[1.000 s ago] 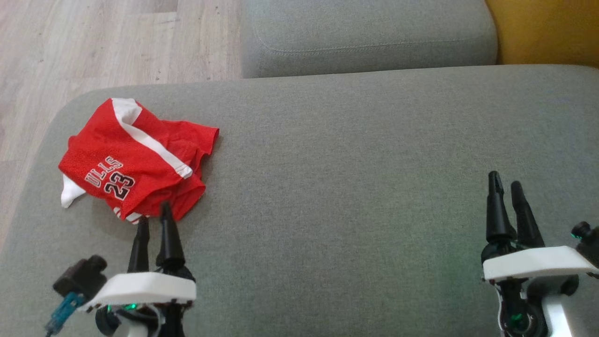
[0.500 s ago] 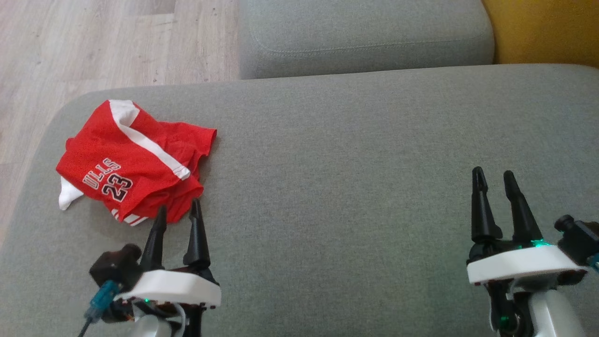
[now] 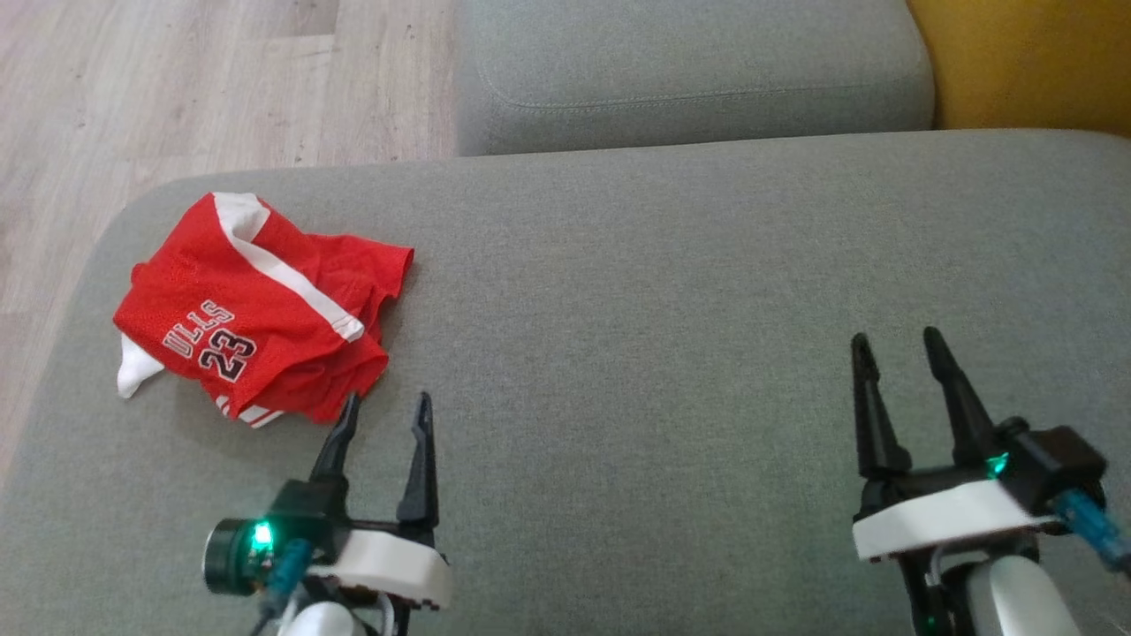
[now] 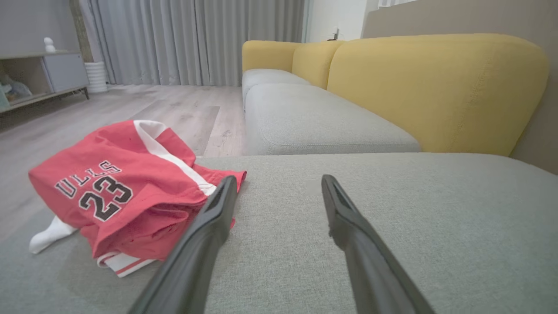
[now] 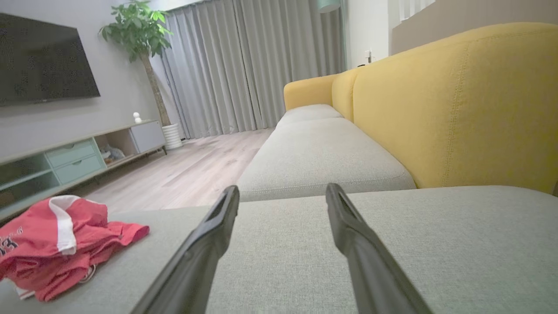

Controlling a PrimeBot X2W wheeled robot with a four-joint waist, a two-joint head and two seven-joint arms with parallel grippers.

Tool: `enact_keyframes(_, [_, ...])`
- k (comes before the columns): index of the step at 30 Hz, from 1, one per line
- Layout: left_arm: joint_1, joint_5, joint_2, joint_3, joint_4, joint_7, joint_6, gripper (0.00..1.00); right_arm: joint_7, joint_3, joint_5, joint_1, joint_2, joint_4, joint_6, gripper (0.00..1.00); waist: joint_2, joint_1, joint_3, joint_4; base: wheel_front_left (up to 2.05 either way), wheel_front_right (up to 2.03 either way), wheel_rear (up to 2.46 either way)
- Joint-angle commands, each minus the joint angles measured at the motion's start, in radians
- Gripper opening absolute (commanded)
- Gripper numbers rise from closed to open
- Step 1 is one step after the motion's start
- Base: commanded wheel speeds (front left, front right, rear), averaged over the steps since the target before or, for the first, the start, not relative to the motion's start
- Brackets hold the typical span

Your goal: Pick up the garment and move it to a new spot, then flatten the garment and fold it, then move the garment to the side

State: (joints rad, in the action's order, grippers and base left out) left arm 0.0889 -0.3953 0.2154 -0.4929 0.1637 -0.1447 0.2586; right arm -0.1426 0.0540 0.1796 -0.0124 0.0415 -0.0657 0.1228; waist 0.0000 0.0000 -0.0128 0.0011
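The red garment (image 3: pixel 252 305) lies crumpled on the grey seat (image 3: pixel 663 291), near its far left corner, close to where the seat ends above the wooden floor (image 3: pixel 177 79). It is a loose heap folded over itself. A white stripe runs across the top, "ULLS 23" in dark print faces up, and a bit of white pokes out at its left side.

The left hand (image 3: pixel 389 402) sits low over the seat, just beside the garment's near right corner. Its two fingers are spread apart with nothing between them. The tip of its left finger comes right up to the hem, and I can't tell whether it touches the cloth.

The right hand (image 3: pixel 894 336) is well away on the right side of the seat. Its fingers are also apart and empty, pointing the same way over bare fabric.

Past the seat there is a second grey cushion (image 3: pixel 689 71), with a yellow backrest (image 3: pixel 1025 62) to its right. Farther off are grey curtains (image 5: pixel 244 65), a plant (image 5: pixel 135 26), a dark TV (image 5: pixel 43 56) on the wall and a low cabinet (image 5: pixel 78 152) beneath it.
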Motion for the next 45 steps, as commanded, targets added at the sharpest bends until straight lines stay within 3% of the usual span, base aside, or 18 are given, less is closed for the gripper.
enact_keyframes(1, [0.065, 0.03, 0.019, 0.01, -0.026, -0.014, 0.013, 1.0, -0.015, 0.022, -0.035, 0.029, 0.007, 0.038, 0.006, 1.0, 0.0, 0.0, 0.0, 0.001, 0.0, 0.0, 0.0])
enact_keyframes(10, [0.096, 0.115, 0.043, -0.073, -0.022, -0.04, 0.061, 1.0, -0.041, 0.037, -0.156, 0.024, 0.007, 0.061, 0.006, 1.0, 0.0, 0.0, 0.001, 0.002, 0.0, 0.0, 0.0])
enact_keyframes(14, [0.089, 0.091, 0.036, -0.076, -0.065, -0.052, 0.065, 1.0, -0.053, 0.025, -0.126, 0.015, 0.007, 0.054, 0.006, 1.0, 0.0, 0.0, 0.004, 0.002, 0.0, 0.0, 0.0])
enact_keyframes(22, [0.041, 0.057, 0.007, -0.016, -0.135, -0.076, 0.012, 1.0, -0.076, 0.027, 0.03, -0.001, 0.008, -0.01, 0.007, 1.0, 0.0, 0.0, 0.002, -0.003, 0.0, 0.0, 0.0])
enact_keyframes(32, [-0.002, 0.17, -0.028, 0.006, -0.083, -0.105, -0.06, 1.0, -0.094, 0.051, -0.049, 0.013, 0.008, -0.087, 0.008, 1.0, 0.0, 0.0, -0.002, -0.01, 0.0, 0.0, 0.0])
enact_keyframes(37, [-0.005, 0.223, -0.042, 0.005, -0.046, -0.117, -0.074, 1.0, -0.109, 0.057, -0.084, 0.014, 0.009, -0.093, 0.008, 1.0, 0.0, 0.0, -0.005, -0.01, 0.0, 0.0, 0.0])
enact_keyframes(45, [-0.011, 0.245, -0.069, 0.036, -0.009, -0.117, -0.11, 1.0, -0.115, 0.056, -0.061, 0.016, 0.009, -0.108, 0.008, 1.0, 0.0, 0.0, -0.006, -0.013, 0.0, 0.0, 0.0])
